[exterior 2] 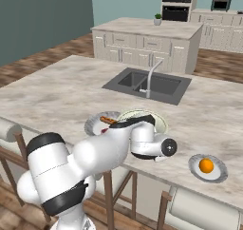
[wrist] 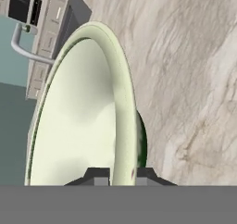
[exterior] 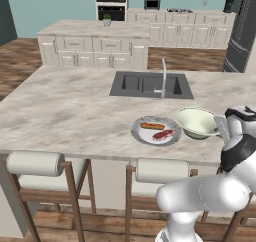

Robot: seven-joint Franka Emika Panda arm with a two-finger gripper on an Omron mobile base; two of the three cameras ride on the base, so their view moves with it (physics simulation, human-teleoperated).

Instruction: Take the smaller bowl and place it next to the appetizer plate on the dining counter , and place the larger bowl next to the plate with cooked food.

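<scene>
Pale green and cream, the larger bowl (exterior: 196, 122) sits on the beige marbled counter (exterior: 65, 111), just right of the plate with cooked food (exterior: 156, 130) as the left base view shows it, their rims close together or touching. That plate carries a sausage (exterior: 152, 126) and a red strip of meat (exterior: 163, 134). The gripper (wrist: 122, 176) is closed on the bowl's rim: in the hand view one dark fingertip stands inside the bowl's wall and the other outside, with the rim pinched between them, and the bowl's dark foot shows behind the rim against the counter. In the left base view the hand reaches the bowl's right edge from the lower right. In the right base view the white arm (exterior 2: 111, 148) crosses in front of much of the bowl (exterior 2: 159, 122) and the plate's near right part, so most of the plate's left side still shows. Farther right in that view, well apart from the bowl and near the counter's front edge, lies the appetizer plate (exterior 2: 213, 174) with one orange fruit (exterior 2: 206, 165) on it. Behind the bowl the grey double sink (exterior: 150, 85) is set into the counter, its faucet (exterior: 163, 76) rising at the near edge. Padded stools (exterior: 37, 164) line the counter's near side. Whether the bowl rests fully on the counter or is slightly lifted cannot be told.
</scene>
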